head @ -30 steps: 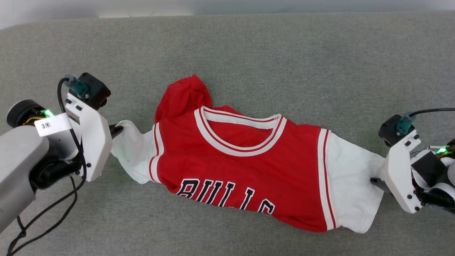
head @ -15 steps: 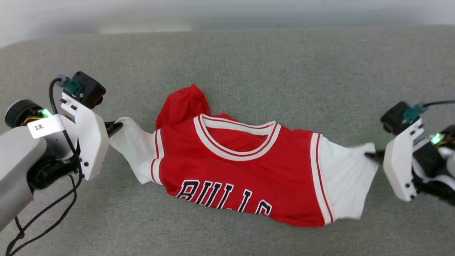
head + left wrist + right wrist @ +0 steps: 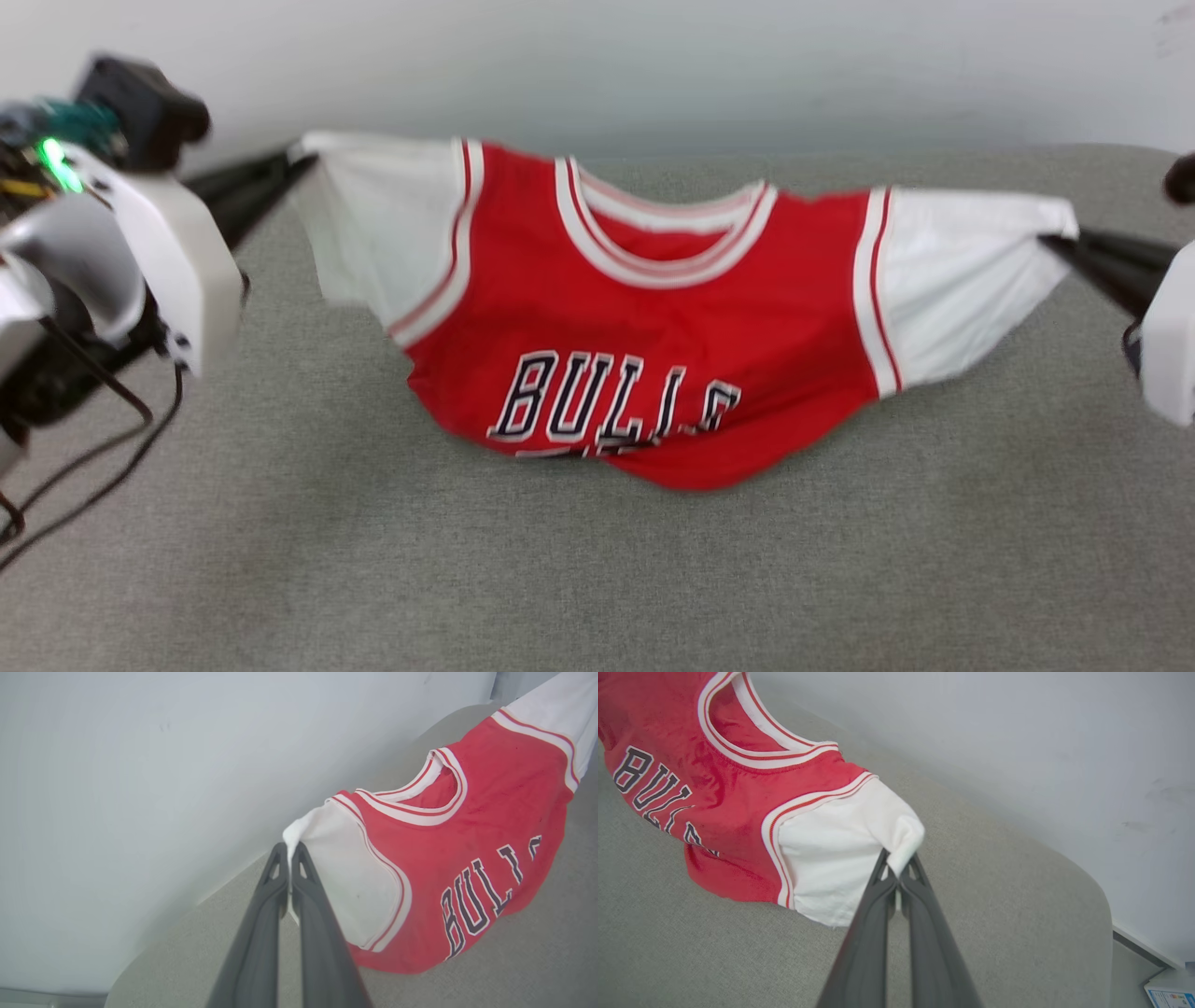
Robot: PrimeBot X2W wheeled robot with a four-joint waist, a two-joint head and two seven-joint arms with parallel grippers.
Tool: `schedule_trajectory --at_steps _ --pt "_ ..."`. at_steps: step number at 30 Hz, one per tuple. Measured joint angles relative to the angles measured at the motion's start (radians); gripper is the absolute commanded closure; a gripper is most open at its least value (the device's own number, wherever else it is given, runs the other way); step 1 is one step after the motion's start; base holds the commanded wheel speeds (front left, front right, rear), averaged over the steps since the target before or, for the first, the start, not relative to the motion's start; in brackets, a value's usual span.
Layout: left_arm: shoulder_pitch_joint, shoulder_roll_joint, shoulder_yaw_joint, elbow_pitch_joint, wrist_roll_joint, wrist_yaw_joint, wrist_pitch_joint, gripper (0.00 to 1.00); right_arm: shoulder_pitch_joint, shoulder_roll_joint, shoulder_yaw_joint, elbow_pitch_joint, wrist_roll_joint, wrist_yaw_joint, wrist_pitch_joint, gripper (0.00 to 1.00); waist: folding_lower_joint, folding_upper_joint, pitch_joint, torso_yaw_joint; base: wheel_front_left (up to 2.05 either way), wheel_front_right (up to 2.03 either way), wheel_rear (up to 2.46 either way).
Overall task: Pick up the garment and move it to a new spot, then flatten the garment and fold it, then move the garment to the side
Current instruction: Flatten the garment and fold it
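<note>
Head and wrist views, garment stretched between both arms. A broad grey woven-fabric surface (image 3: 597,579) with a rounded edge filled the foreground. Behind it stood a plain pale grey wall (image 3: 653,65).

The garment, a red jersey shirt with white short sleeves (image 3: 653,317), hung spread out above the grey surface near its far edge, front facing the head camera and neckline uppermost. Its upper edge ran almost level from one arm to the other. Its red lower part sagged in the middle and, in both wrist views, appeared to reach the fabric.

The left arm's white plastic wrist housing (image 3: 177,271) sat at the upper left of the head view.

The white sleeve on the robot's right (image 3: 962,280) and the one on its left (image 3: 383,224) were each pulled to a point.

The left gripper (image 3: 289,851), two long dark fingers, was clenched on the tip of the left sleeve, with white cloth bunched between the tips. The right gripper (image 3: 899,868) was likewise pinched tight on the right sleeve's tip.

The black, white-outlined "BULLS" lettering (image 3: 607,397) crossed the chest, with its last letter partly folded under. Red-white striped trim (image 3: 663,266) ringed the neck.

A thin black cable (image 3: 93,457) trailed below the left wrist, and a small green light (image 3: 51,154) glowed on it.
</note>
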Motion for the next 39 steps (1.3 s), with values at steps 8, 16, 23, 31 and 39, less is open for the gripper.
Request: schedule_trajectory --at_steps 8,16,23,31,39 --pt "-0.182 -0.045 0.060 0.035 0.134 0.013 -0.058 1.00 -0.166 0.036 -0.142 -0.024 -0.075 0.000 0.009 1.00 0.0000 0.0000 0.056 -0.003 0.00 0.00 0.00" --pt "-0.365 -0.173 0.102 0.196 0.231 0.032 -0.124 1.00 -0.437 0.146 -0.164 0.109 -0.214 0.000 0.062 1.00 0.0000 0.0000 0.156 0.005 0.00 0.00 0.00" --pt "-0.534 -0.263 0.156 0.366 0.261 0.021 -0.203 1.00 -0.678 0.246 -0.170 0.271 -0.351 0.000 -0.018 1.00 0.0001 -0.0001 0.250 0.013 0.00 0.00 0.00" --pt "-0.721 -0.324 0.184 0.559 0.293 -0.028 -0.303 1.00 -0.900 0.361 -0.230 0.467 -0.537 0.000 -0.213 1.00 0.0001 0.0000 0.315 0.008 0.00 0.00 0.00" --pt "-0.797 -0.345 0.190 0.666 0.265 -0.051 -0.375 1.00 -1.012 0.442 -0.220 0.611 -0.604 0.000 -0.342 1.00 0.0001 0.0000 0.330 -0.003 0.00 0.00 0.00"
